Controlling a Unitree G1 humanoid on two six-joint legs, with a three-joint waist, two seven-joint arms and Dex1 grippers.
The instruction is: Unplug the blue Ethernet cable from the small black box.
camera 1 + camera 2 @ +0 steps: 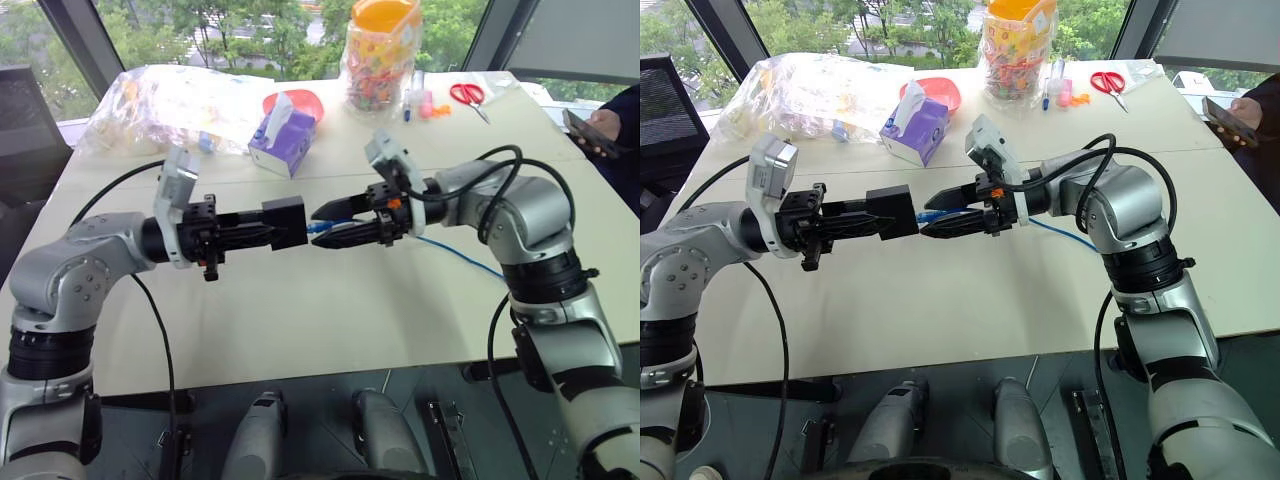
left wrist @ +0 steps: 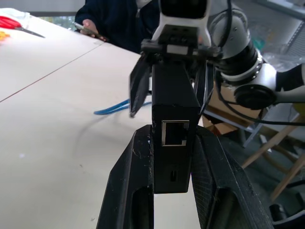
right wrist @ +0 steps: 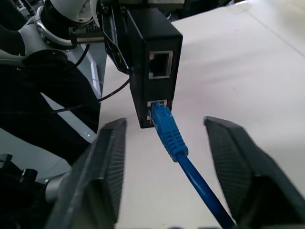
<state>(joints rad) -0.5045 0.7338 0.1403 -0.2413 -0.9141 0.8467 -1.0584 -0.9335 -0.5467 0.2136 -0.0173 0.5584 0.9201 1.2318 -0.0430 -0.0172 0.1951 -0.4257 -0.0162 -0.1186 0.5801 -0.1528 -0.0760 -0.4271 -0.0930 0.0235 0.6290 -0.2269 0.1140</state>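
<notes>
The small black box (image 3: 151, 67) is sitting clamped in the left gripper (image 1: 262, 228) above the table (image 1: 300, 310), with the blue Ethernet cable (image 3: 171, 138) plugged into the lower of its 2 ports. The right gripper (image 3: 164, 162) is flanking the plug, fingers apart and not touching it.

We look down on a broad, pale cream rectangular table (image 1: 300, 320) filling the middle of the frame, with a thin seam line running across it. Along the top of the frame, large windows (image 1: 250, 30) with dark slanted frames show green trees in daylight outside. A black mesh office chair (image 1: 25, 110) stands at the upper left. Beneath the table's near edge, at the bottom, we see dark grey floor (image 1: 320, 395).
</notes>
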